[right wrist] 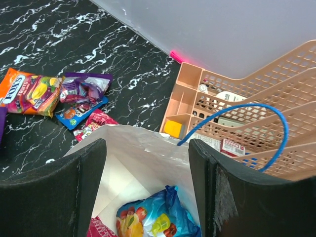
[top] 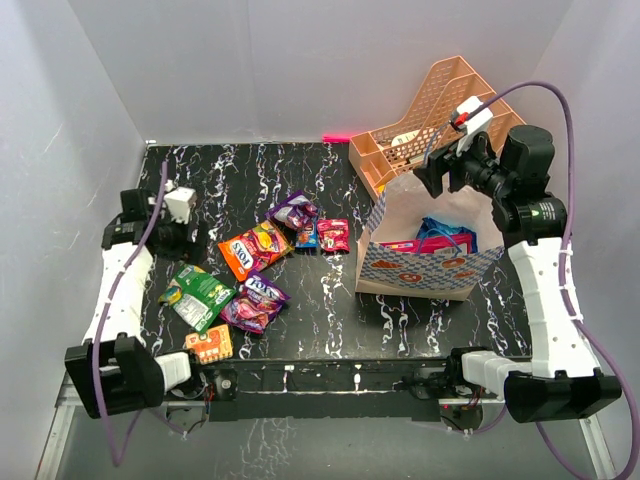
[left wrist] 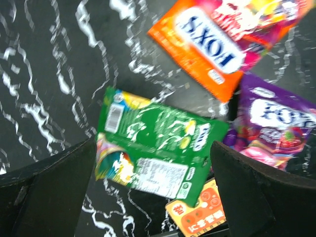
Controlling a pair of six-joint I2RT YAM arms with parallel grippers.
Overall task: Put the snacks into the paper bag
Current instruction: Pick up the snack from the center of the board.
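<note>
Paper bag: stands upright on the right half of the table, mouth open, just in front of the file organizer. One blue cord handle arches over the rear rim.
Bag contents: a blue fruit-print packet and a pink packet lie inside. Anything under them cannot be told.
File organizer contents: a yellow block in a front compartment and small labelled cards behind it. The detail is too small to read.
Snacks outside the bag, centre group: a purple packet, a small blue packet and a red packet lie touching, near the bag's left side.
Snacks outside the bag, left group: an orange Fox's packet, a purple Fox's packet, a green packet and a small orange packet.
Right gripper: above the bag's mouth, near the rear rim. Jaws apart, nothing between them. The blue fruit-print packet lies below the gap, inside the bag.
Left gripper: over the left of the table. Jaws spread wide, empty. The green packet lies flat beneath the gap. The jaws do not touch it.
</note>
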